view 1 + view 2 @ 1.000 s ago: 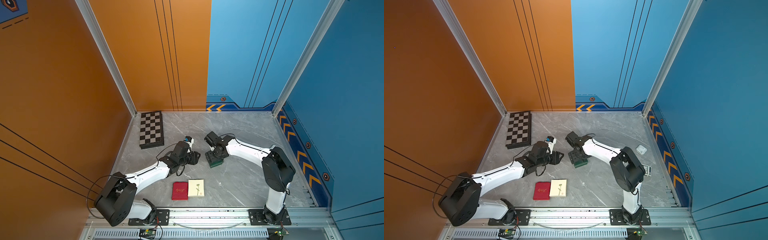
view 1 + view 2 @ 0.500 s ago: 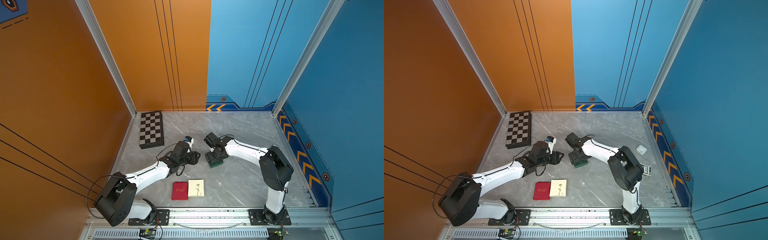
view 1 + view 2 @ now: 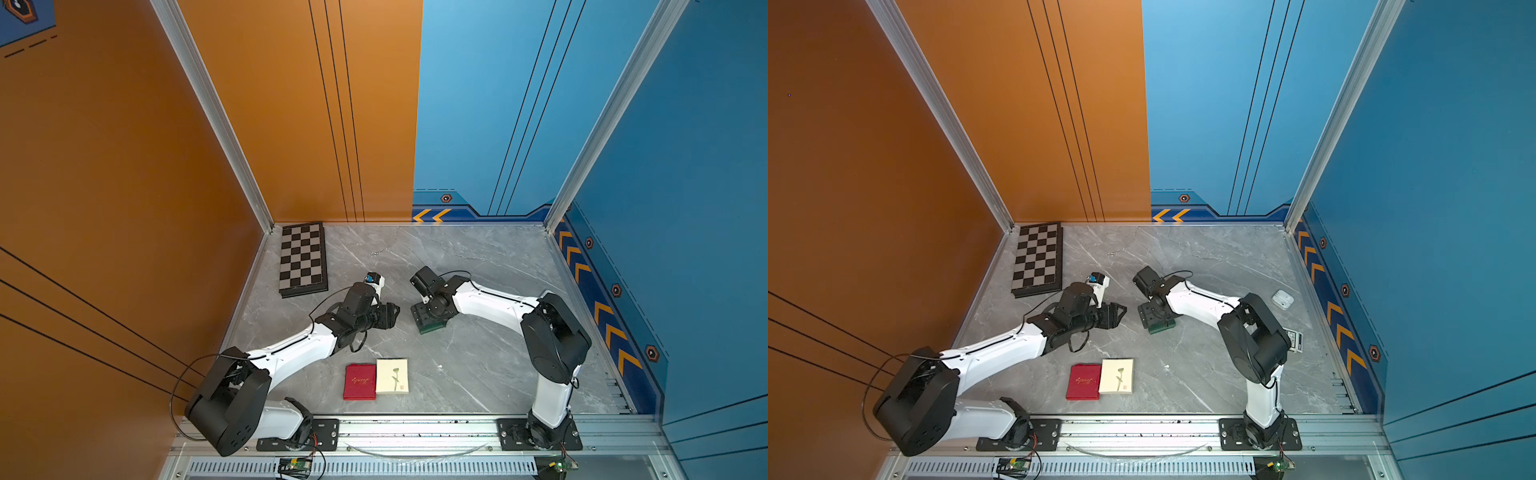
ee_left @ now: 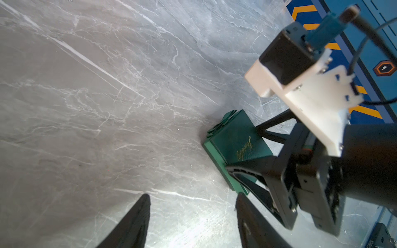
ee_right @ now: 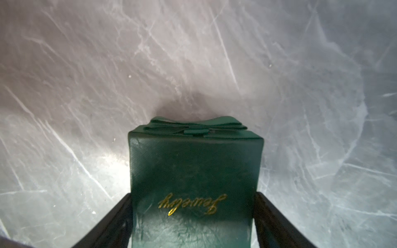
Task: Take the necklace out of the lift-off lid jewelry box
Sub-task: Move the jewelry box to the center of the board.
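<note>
The dark green jewelry box [image 5: 193, 163], with gold lettering and a bow on its lid, stands closed on the marble table in both top views [image 3: 430, 329] [image 3: 1160, 328]. My right gripper [image 5: 192, 194] reaches down over it, its fingers pressed against the two sides of the lid. In the left wrist view the lid [image 4: 236, 137] rests on a lighter green base. My left gripper [image 4: 192, 195] hovers open and empty just left of the box [image 3: 395, 311]. The box's inside is hidden. A small silvery chain [image 3: 377, 252], possibly the necklace, lies toward the back.
A folded chessboard [image 3: 302, 259] lies at the back left. A red box [image 3: 360, 381] and a cream box [image 3: 392, 375] sit side by side near the front rail. A white earbud case [image 3: 1282, 299] and a card pack [image 3: 1292, 340] lie at the right.
My left gripper's jaws have spread wider. Both arms and the green box stay where they were.
</note>
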You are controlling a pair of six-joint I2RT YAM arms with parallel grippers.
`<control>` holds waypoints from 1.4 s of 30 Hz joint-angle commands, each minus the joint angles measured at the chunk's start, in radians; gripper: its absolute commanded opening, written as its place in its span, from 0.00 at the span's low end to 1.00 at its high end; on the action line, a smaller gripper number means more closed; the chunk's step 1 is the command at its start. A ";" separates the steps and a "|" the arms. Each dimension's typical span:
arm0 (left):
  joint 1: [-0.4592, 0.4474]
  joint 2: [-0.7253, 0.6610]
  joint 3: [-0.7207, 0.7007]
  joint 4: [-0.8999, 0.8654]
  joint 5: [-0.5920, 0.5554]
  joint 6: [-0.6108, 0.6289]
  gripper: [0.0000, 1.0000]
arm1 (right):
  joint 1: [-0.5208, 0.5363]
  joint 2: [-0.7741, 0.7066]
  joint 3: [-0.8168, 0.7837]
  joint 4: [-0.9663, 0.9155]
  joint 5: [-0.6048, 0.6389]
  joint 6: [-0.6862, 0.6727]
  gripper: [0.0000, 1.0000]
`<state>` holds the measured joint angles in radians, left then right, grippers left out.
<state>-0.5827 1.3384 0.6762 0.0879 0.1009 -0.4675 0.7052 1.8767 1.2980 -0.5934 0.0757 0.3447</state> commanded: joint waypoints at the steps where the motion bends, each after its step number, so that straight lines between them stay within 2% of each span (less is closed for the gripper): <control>1: 0.019 -0.034 -0.016 -0.010 -0.011 0.011 0.66 | -0.081 0.064 -0.052 0.001 0.043 0.009 0.82; 13: 0.061 -0.101 -0.025 -0.052 -0.021 0.036 0.68 | -0.274 0.118 -0.010 -0.050 0.074 -0.095 0.83; 21: 0.079 -0.123 -0.042 -0.051 -0.017 0.035 0.70 | -0.356 0.135 -0.012 -0.082 0.114 -0.119 0.83; 30: 0.086 -0.124 -0.044 -0.051 -0.011 0.035 0.70 | -0.347 0.154 0.017 -0.096 0.092 -0.107 0.84; 34: 0.087 -0.124 -0.043 -0.051 -0.009 0.034 0.70 | -0.333 0.186 0.061 -0.132 0.137 -0.082 0.85; 40: 0.089 -0.135 -0.045 -0.056 -0.013 0.035 0.71 | -0.310 0.190 0.104 -0.135 0.083 -0.053 0.84; 42: 0.090 -0.140 -0.047 -0.060 -0.013 0.036 0.71 | -0.302 0.232 0.127 -0.135 0.058 -0.040 0.84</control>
<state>-0.5037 1.2221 0.6415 0.0509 0.0975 -0.4511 0.3962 1.9934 1.4460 -0.6441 0.1215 0.2779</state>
